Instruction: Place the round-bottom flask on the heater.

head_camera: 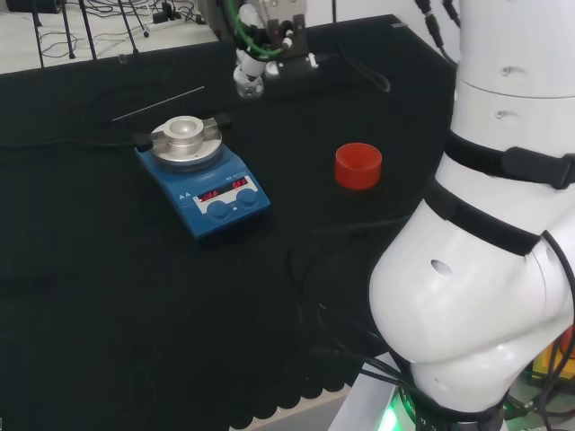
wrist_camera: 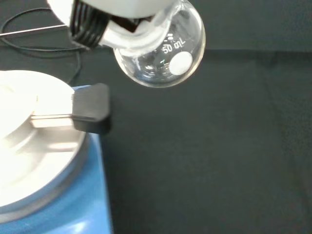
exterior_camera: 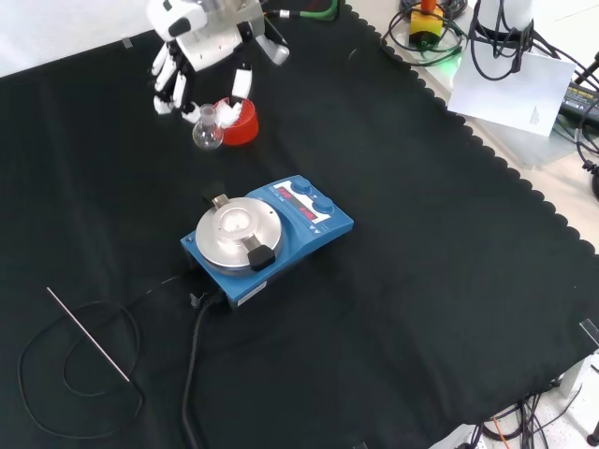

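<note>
Hand (exterior_camera: 201, 51) pinches the neck of the flask (exterior_camera: 207, 134), fingers curled round it, carrying it in the air beside the red ring (exterior_camera: 241, 122), short of the heater (exterior_camera: 267, 234). I'd centre the bulb over the silver dish (exterior_camera: 234, 231), then lower it straight, keeping the neck upright.

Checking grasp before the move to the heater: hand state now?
Hand: shut on the round-bottom flask, held in the air, not yet over the heater.
</note>
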Controlling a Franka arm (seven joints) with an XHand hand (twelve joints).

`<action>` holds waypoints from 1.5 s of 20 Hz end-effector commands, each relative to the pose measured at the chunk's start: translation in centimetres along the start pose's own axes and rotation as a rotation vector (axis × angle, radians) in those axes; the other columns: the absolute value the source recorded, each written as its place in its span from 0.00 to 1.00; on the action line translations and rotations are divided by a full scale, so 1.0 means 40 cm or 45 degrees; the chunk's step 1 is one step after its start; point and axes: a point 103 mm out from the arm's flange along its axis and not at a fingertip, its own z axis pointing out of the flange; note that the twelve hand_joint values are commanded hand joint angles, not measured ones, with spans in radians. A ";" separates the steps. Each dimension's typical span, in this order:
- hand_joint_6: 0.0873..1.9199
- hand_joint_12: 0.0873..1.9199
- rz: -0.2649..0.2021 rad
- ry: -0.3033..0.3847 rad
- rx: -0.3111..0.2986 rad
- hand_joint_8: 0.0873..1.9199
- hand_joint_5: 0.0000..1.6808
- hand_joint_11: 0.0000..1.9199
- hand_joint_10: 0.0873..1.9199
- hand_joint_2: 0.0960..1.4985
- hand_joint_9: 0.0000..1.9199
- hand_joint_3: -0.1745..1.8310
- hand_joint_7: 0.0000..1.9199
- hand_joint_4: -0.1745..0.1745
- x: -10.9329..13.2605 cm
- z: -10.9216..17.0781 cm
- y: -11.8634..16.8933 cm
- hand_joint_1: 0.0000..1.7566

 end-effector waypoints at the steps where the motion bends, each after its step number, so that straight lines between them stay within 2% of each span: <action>1: 0.50 0.60 -0.090 -0.037 0.040 0.29 0.65 0.33 0.22 0.44 0.44 0.44 0.29 1.00 0.127 0.019 0.043 0.61; 13: 0.50 0.60 -0.152 -0.089 0.062 0.29 0.65 0.33 0.22 0.44 0.44 0.44 0.29 1.00 0.234 0.026 0.078 0.61; 18: 0.50 0.60 -0.164 -0.096 0.064 0.28 0.65 0.33 0.22 0.44 0.44 0.45 0.28 1.00 0.242 0.032 0.072 0.61; 29: 0.50 0.60 -0.191 -0.123 0.076 0.28 0.65 0.33 0.22 0.43 0.44 0.45 0.28 1.00 0.291 0.057 0.067 0.61; 30: 0.50 0.60 -0.196 -0.139 0.084 0.28 0.65 0.33 0.22 0.43 0.44 0.45 0.28 1.00 0.309 0.062 0.070 0.61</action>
